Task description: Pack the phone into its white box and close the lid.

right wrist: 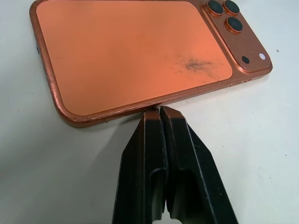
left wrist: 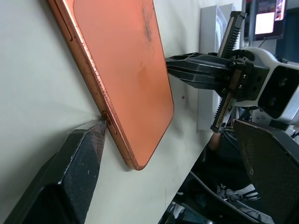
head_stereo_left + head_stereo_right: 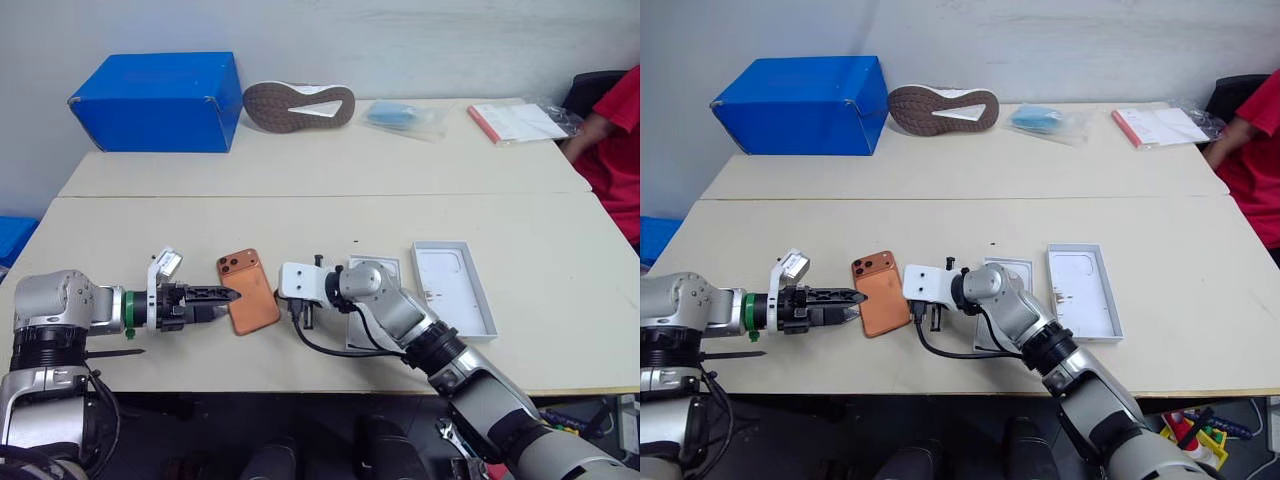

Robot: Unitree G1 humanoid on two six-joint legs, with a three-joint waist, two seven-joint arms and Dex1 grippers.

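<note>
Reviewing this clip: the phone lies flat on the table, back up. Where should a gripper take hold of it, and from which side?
Probably across its two long edges. The phone lies flat on the table, so only its thin rim can be gripped. The open left gripper already has one finger at one long edge, while the shut right gripper braces the opposite edge.

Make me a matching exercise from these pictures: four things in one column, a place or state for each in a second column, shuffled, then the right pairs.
Things:
1. slim orange-copper phone
2. left gripper
3. right gripper
4. big blue cardboard box

Places or states:
A. fingers shut together, tips at the phone's long edge
B. far end of the table, beside a shoe lying sole up
C. flat on the table, camera block up, between the two grippers
D. open, one finger at the phone's other long edge

Pairs: 1-C, 2-D, 3-A, 4-B
</note>
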